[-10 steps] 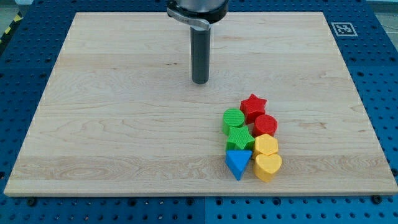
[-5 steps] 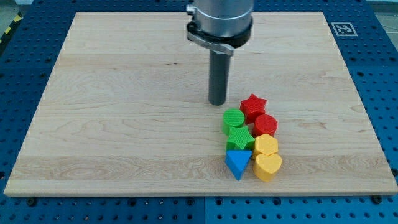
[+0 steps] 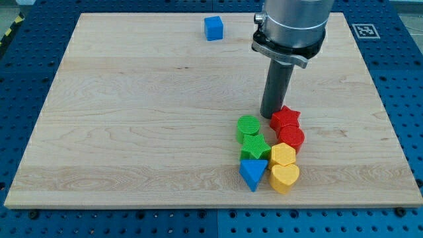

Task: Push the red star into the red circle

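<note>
The red star [image 3: 285,119] lies right of the board's middle, touching the red circle [image 3: 291,138] just below it. My tip [image 3: 271,115] stands against the star's upper left side, above and to the right of the green circle [image 3: 248,127].
A green star [image 3: 255,147], a blue triangle [image 3: 253,173], a yellow hexagon [image 3: 283,155] and a yellow heart [image 3: 284,177] cluster below the red blocks. A blue cube [image 3: 213,28] sits near the view's top edge of the wooden board [image 3: 132,119].
My tip moved right and down to the star. The red star and red circle shifted a little to the right. The blue cube came into sight as the arm moved off it.
</note>
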